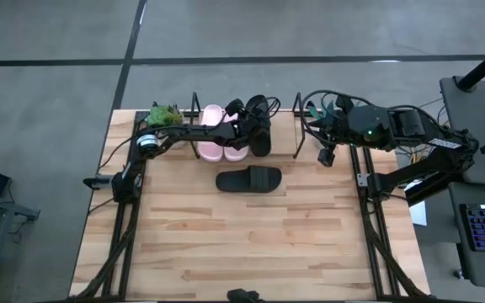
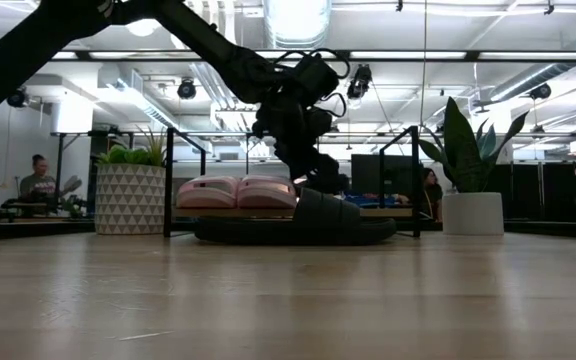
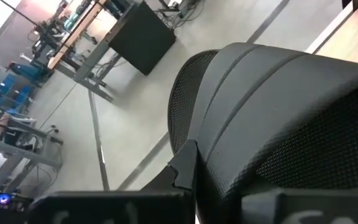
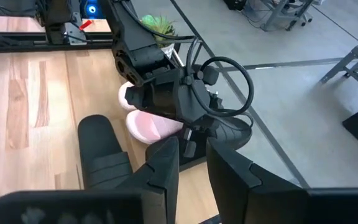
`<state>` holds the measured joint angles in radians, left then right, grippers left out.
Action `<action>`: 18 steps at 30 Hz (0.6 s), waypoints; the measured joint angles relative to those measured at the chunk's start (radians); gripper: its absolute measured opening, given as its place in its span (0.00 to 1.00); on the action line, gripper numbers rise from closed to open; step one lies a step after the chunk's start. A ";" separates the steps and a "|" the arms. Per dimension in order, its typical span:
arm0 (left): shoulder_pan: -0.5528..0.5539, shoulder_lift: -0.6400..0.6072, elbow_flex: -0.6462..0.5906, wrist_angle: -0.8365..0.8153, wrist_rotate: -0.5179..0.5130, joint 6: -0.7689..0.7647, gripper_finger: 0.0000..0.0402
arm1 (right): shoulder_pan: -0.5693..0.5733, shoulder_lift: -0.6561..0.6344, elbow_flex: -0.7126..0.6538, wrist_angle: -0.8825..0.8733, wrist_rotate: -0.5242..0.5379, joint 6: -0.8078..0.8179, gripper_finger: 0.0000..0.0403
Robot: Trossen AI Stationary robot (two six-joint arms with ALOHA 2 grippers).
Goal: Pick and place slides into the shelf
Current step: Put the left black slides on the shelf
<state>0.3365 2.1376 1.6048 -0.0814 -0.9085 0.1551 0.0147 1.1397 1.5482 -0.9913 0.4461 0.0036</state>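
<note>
My left gripper [image 1: 245, 119] reaches over the shelf [image 1: 297, 135] and is shut on a black slide [image 1: 261, 135], which fills the left wrist view [image 3: 278, 93]. Two pale pink slides [image 1: 217, 139] lie side by side on the shelf's wooden base, seen in the low view [image 2: 236, 192] as well. The second black slide [image 1: 249, 180] lies flat on the table in front of the shelf [image 2: 298, 230]. My right gripper [image 1: 326, 156] waits nearly shut beside the shelf's right end frame, touching nothing [image 4: 193, 155]. My left gripper holds the black slide by its wide strap [image 3: 229, 81], with one finger [image 3: 182, 167] at the strap's edge. It comes slanting down from the table's left. The slide lies over the shelf, right of the pink pair. Whether it rests on the base I cannot tell.
A small potted plant [image 1: 165, 115] stands at the shelf's left end and a taller one [image 2: 473, 190] beyond its right end. The wooden table [image 1: 251, 244] lies bare toward the near edge. People sit in the room behind [image 2: 38, 180].
</note>
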 joint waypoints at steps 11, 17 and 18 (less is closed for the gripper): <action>0.006 0.002 -0.003 -0.036 0.024 0.006 0.00 | 0.000 0.000 0.000 0.000 0.000 0.002 0.18; 0.007 0.003 -0.003 -0.043 0.063 0.009 0.00 | 0.000 0.000 0.000 0.000 0.000 0.002 0.18; 0.007 0.003 -0.003 -0.044 0.066 0.009 0.00 | 0.000 0.000 0.000 0.000 0.000 0.002 0.18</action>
<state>0.3431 2.1409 1.6020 -0.1250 -0.8429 0.1637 0.0144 1.1397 1.5482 -0.9909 0.4461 0.0055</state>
